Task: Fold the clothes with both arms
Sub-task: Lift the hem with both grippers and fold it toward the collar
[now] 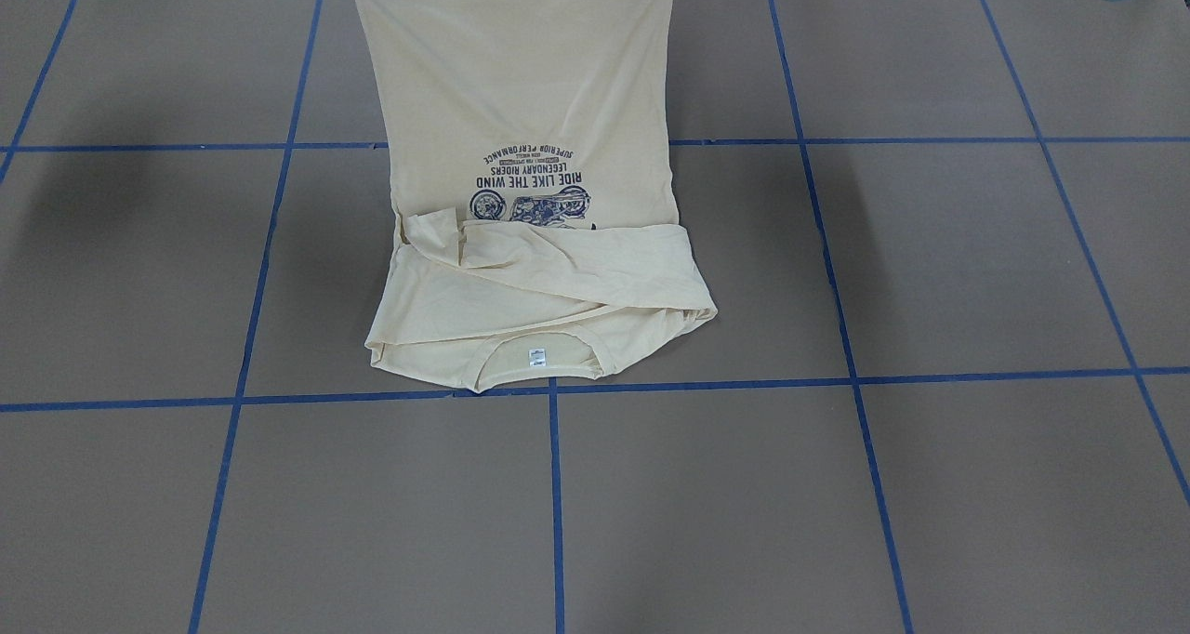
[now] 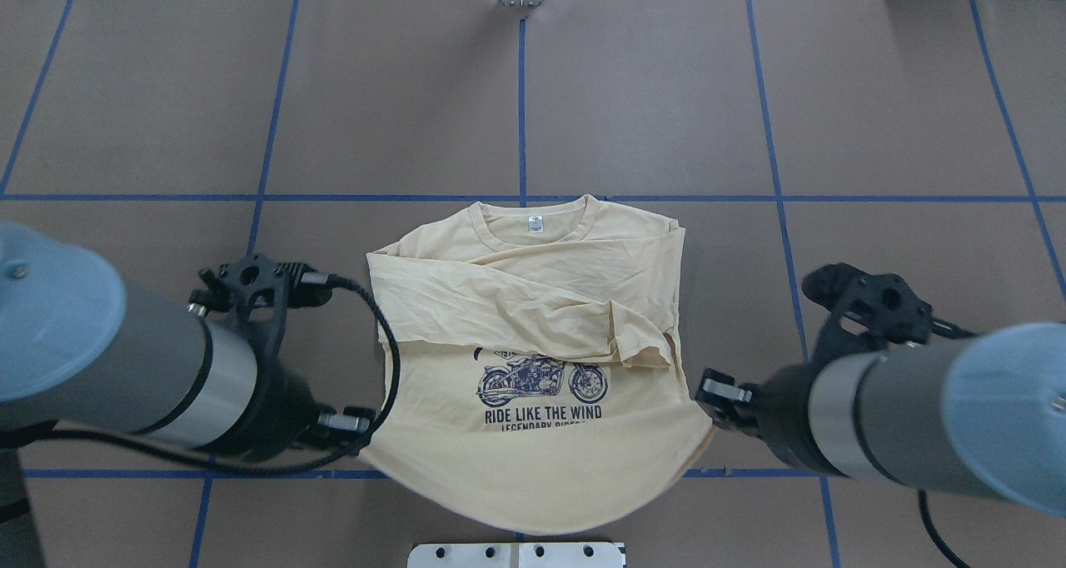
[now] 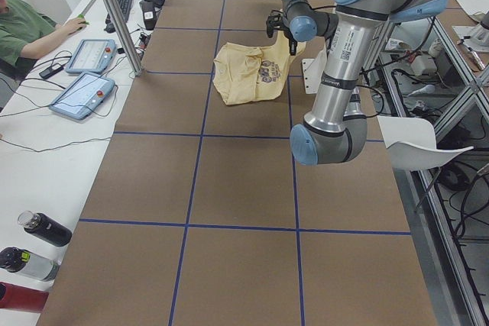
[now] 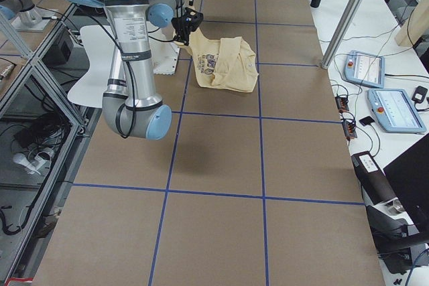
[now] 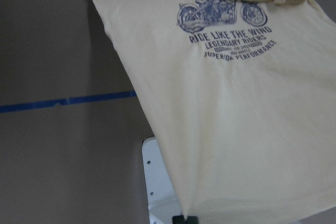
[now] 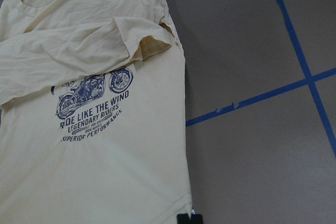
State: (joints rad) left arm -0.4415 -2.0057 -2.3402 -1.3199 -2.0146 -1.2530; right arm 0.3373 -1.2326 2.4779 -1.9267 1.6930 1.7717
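Nearest to us in the overhead view, the left arm (image 2: 125, 368) fills the 8 o'clock corner, its grey forearm and blue cap looming large and its wrist reaching in toward the cloth. From above we can see its fingertips. Its own wrist camera shows the left gripper (image 5: 184, 219) pinched tight on one corner of the hem, with cloth fanning away from the black tips. Moving rightward, we come to the cream-yellow T-shirt (image 2: 533, 460), front up near the middle of the brown table (image 2: 650, 93), which is gridded with blue tape lines (image 2: 522, 93). Its collar points toward 12 o'clock and its hem (image 2: 541, 518) toward 6 o'clock. The white neck label (image 2: 535, 224) shows inside the collar, and that half of the shirt rests flat on the table. Both sleeves (image 2: 516, 301) are folded across the chest. Just below them we read the navy motorcycle print (image 2: 541, 382). The lower half is raised off the table. In the front-facing view the hem runs as a straight, taut line between two black tips at the 12 o'clock edge. A white base plate (image 2: 516, 554) sits at 6 o'clock, just past the bowed hem. Farthest right, the right arm (image 2: 941, 418) comes in from 4 o'clock. Its wrist camera shows the right gripper (image 6: 189, 217) clamped on the opposite hem corner, with the cloth sloping down from the tips toward the print.
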